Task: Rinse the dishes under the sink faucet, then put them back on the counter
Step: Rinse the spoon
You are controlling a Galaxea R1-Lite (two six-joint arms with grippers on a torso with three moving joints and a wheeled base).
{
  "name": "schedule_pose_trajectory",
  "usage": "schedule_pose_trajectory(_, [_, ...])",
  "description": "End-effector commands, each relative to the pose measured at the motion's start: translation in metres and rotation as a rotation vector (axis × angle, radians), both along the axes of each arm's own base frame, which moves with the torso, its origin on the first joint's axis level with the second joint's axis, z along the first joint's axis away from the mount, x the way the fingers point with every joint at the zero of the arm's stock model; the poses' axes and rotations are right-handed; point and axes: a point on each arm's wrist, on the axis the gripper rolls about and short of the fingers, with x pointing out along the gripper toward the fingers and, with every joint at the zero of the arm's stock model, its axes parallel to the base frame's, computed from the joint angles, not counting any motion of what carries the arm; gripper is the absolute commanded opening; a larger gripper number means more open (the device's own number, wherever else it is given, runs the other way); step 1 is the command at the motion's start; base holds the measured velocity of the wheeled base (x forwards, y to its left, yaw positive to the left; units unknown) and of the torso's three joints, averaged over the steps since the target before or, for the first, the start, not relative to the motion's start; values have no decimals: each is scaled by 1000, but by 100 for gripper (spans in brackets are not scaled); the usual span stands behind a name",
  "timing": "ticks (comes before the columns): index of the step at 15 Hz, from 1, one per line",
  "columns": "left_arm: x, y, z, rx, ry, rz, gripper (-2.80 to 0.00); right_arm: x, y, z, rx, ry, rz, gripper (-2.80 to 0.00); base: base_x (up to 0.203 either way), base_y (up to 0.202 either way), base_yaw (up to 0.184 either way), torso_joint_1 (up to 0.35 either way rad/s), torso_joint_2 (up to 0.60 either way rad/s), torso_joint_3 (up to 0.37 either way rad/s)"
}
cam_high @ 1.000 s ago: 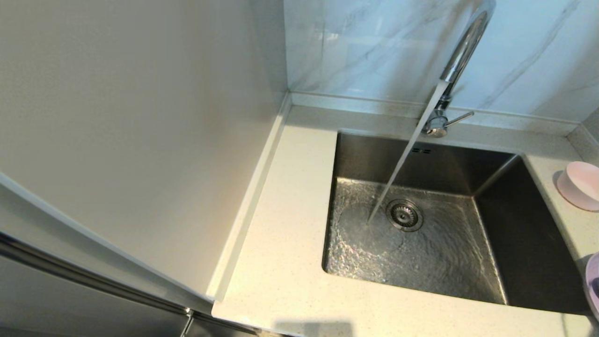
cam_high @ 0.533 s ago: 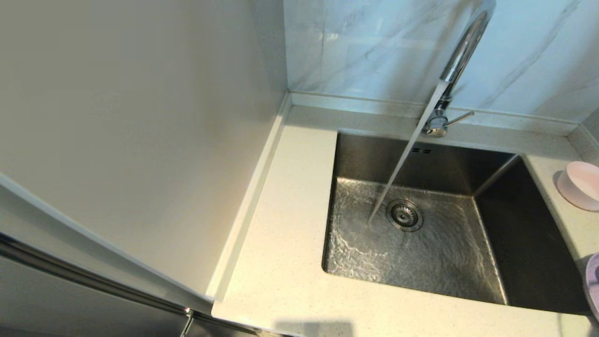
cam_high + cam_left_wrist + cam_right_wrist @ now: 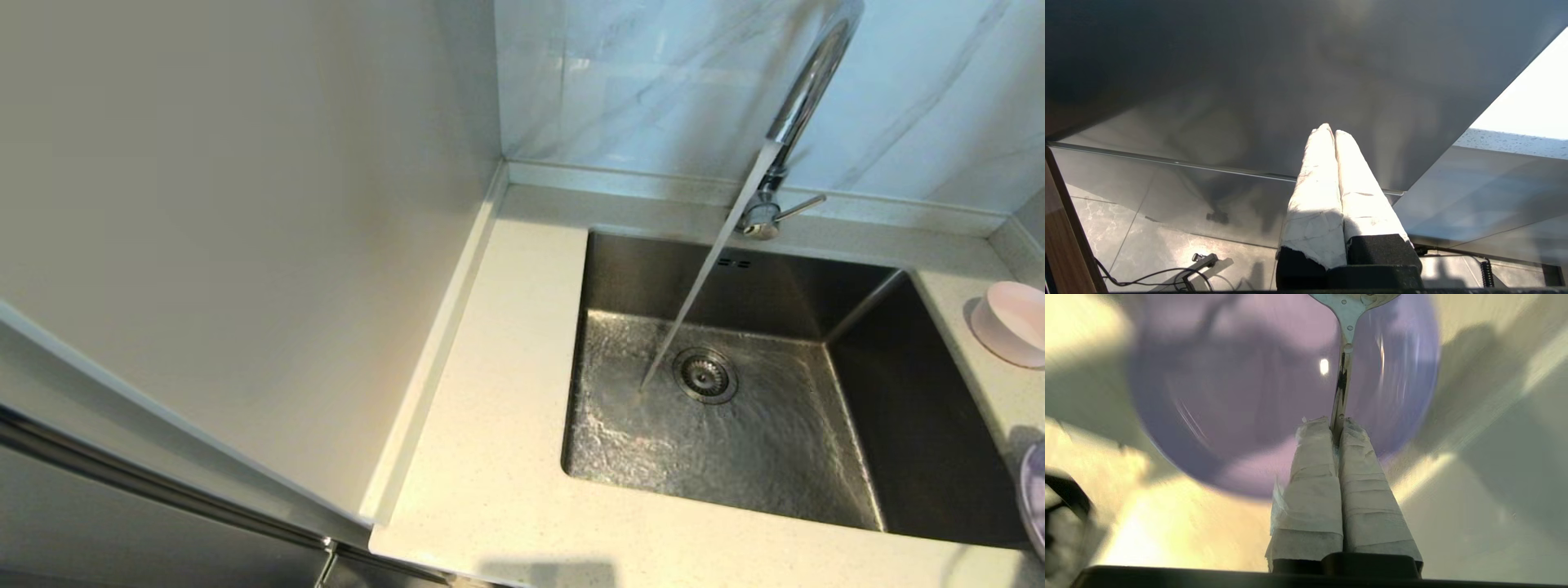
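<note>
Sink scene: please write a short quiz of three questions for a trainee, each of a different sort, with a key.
1. True or false: water runs from the faucet into the sink.
2. What does the right hand hold? A) pink bowl B) spoon C) lavender plate
3. Fill in: the pink bowl stands on the ____ beside the sink.

Key:
1. True.
2. B: the spoon, its handle pinched, over the lavender plate.
3. Counter.
</note>
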Motion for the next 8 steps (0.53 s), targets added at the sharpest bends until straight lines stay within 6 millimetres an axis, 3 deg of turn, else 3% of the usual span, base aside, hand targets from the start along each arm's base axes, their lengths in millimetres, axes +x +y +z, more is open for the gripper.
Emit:
schedule_pose_trajectory(1, [0,0,0,0,0,-1,-280,12,39,22,7,-93,70,-280,0,0,0,0,0,0])
schedule_pose_trajectory(4, [0,0,0,0,0,0,-280,14,90,41,38,-149,202,-280,0,0,0,0,0,0])
schedule_pose_trajectory(8, [0,0,0,0,0,0,-280,13,133,49,161,-134,277,-280,0,0,0,0,0,0])
